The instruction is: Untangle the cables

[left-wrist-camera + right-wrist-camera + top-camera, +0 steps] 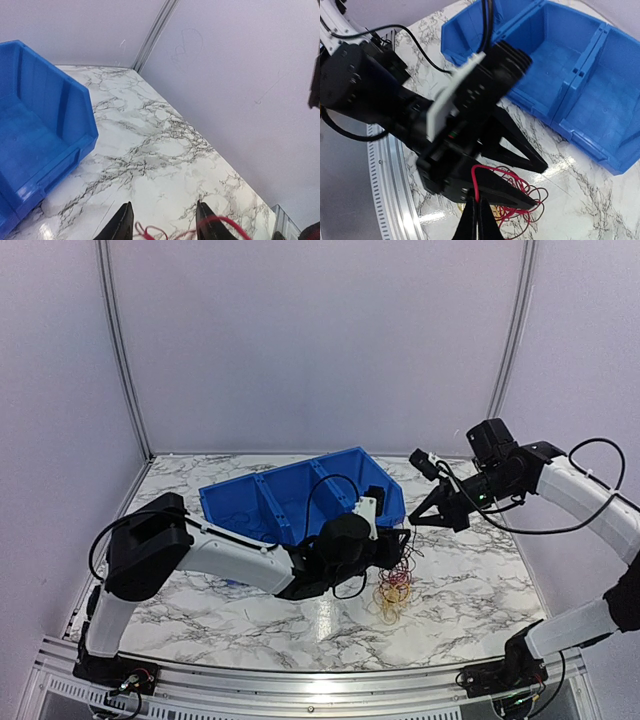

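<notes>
The cables [392,590] lie as a small loopy bundle of red and yellow wire on the marble table [470,580], just below both grippers. My right gripper [479,212] is shut on a red strand [475,180] that rises from its fingertips and arches over a finger of the left gripper into the red loops [522,210]. My left gripper [165,222] is open above the table. Red wire [227,220] runs between its fingers and drapes over the right one. In the top view the right gripper [411,524] sits right beside the left gripper [398,545], which hides part of the bundle.
A blue bin [300,495] with several compartments stands behind the left arm, close to both grippers; its wall [60,120] fills the left of the left wrist view. White enclosure walls [240,75] border the table. A metal rail [320,680] runs along the near edge.
</notes>
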Controlling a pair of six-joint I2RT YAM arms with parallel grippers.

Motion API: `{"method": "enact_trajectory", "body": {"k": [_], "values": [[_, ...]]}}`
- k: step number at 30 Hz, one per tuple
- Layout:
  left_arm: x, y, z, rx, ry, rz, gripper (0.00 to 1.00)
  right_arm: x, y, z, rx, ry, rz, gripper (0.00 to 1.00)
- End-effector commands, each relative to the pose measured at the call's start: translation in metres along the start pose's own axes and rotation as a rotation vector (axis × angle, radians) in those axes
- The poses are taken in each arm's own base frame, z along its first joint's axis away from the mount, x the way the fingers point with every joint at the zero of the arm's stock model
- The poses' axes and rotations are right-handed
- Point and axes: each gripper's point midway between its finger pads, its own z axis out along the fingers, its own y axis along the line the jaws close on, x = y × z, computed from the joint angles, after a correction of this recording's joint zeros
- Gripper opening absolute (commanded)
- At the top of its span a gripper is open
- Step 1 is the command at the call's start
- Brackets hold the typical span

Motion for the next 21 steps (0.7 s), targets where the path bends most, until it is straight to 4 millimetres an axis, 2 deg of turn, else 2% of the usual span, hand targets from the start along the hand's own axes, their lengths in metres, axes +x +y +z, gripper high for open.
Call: {"method": "enact_trajectory", "body": {"k": [1,6,13,17,21], "values": [[-0.001,0.003,0.026,-0.021,-0.089,-0.027,0.42,-0.044,0.036,-0.033,-0.088,-0.125,-0.095,0.00],[0.029,0.014,0.044,-0.033,-0.060,-0.082,0.29,-0.085,0.056,-0.065,-0.076,-0.218,-0.226,0.00],[0.038,0.016,0.048,-0.032,-0.042,-0.095,0.12,-0.174,0.098,-0.150,0.071,-0.428,-0.489,0.00],[0.039,0.016,0.050,-0.035,-0.037,-0.095,0.11,-0.213,0.128,-0.197,0.114,-0.553,-0.599,0.00],[0.040,0.017,0.052,-0.036,-0.027,-0.102,0.11,-0.231,0.153,-0.220,0.083,-0.623,-0.675,0.00]]}}
